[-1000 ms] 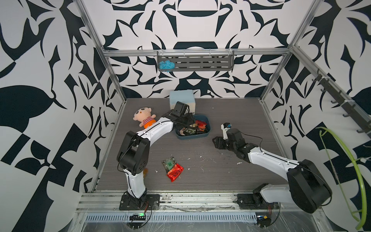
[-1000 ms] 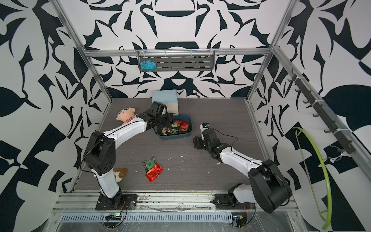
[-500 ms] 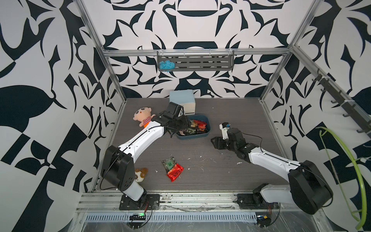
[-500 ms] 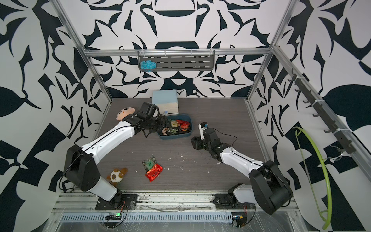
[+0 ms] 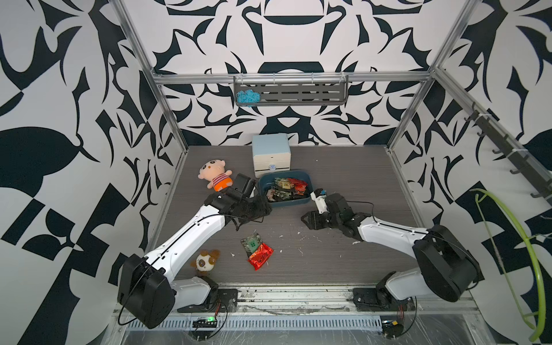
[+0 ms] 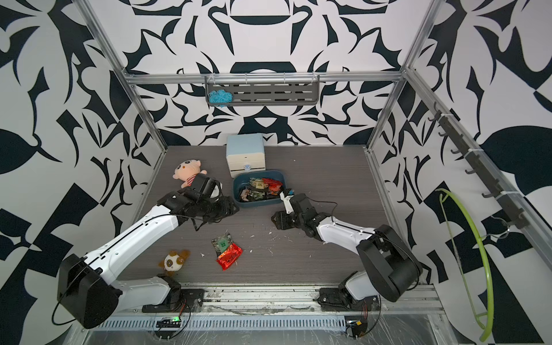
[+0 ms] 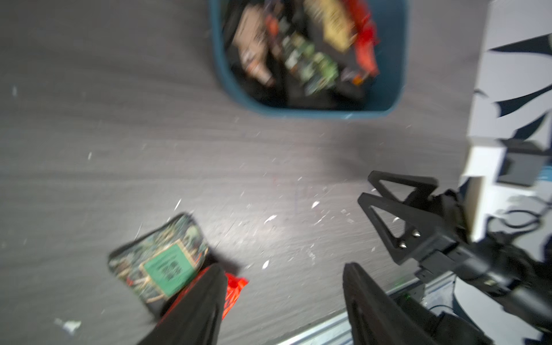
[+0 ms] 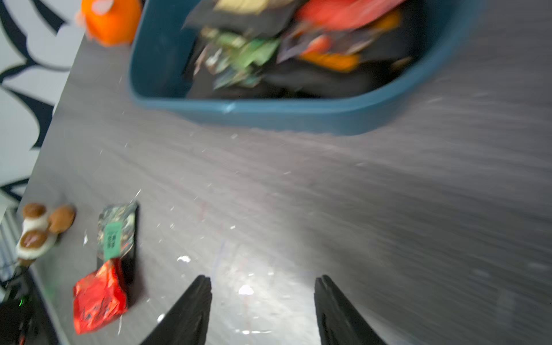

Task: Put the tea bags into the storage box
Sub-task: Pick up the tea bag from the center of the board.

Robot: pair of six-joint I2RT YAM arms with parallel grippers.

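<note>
Most tea bags lie in the box; two sit on the bench well in front of it, a green-labelled sachet touching a red sachet. Our left claw and right claw both gape wide and empty near the box's front. We judge these sachets light, thin and slippery, so we would pinch a raised edge.
</note>
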